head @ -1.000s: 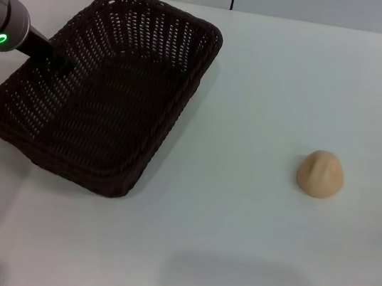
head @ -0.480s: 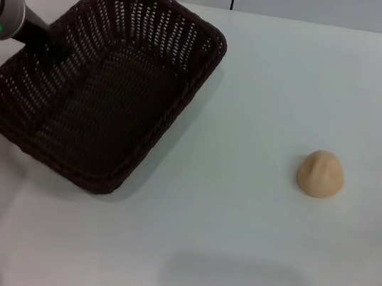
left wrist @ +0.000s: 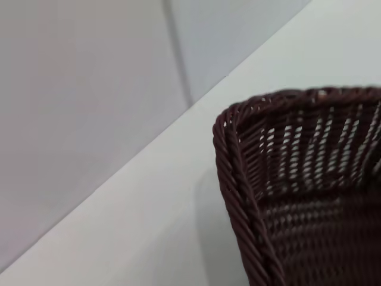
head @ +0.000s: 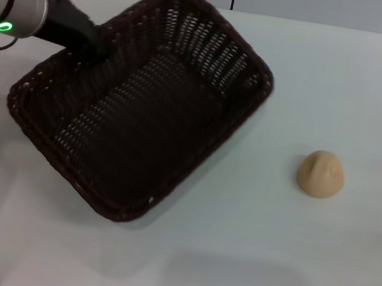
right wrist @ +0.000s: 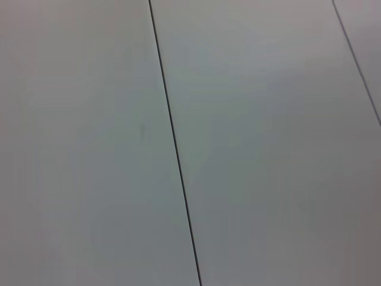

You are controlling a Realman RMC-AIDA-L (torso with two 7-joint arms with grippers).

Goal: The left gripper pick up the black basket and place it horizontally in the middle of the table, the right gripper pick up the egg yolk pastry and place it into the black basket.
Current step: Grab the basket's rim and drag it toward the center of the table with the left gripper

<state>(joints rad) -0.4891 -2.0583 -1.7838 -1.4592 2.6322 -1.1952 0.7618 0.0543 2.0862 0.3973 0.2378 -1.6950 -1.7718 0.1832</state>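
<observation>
The black basket point(head: 141, 117) is on the left half of the white table point(head: 244, 266), turned at a slant with one corner toward the middle. My left gripper point(head: 96, 48) reaches in from the far left and is shut on the basket's rear-left rim. The left wrist view shows the braided rim corner point(left wrist: 238, 179) close up. The egg yolk pastry point(head: 321, 175) sits alone on the table at the right, well apart from the basket. My right gripper is out of view; its wrist view shows only a pale panelled wall.
The table's back edge meets a grey wall point(head: 305, 2) with a dark vertical seam. Bare tabletop lies between the basket and the pastry and along the front.
My left gripper has swung the basket to the right and rotated it, so its far corner now reaches toward the table's middle. The pastry has not moved.
</observation>
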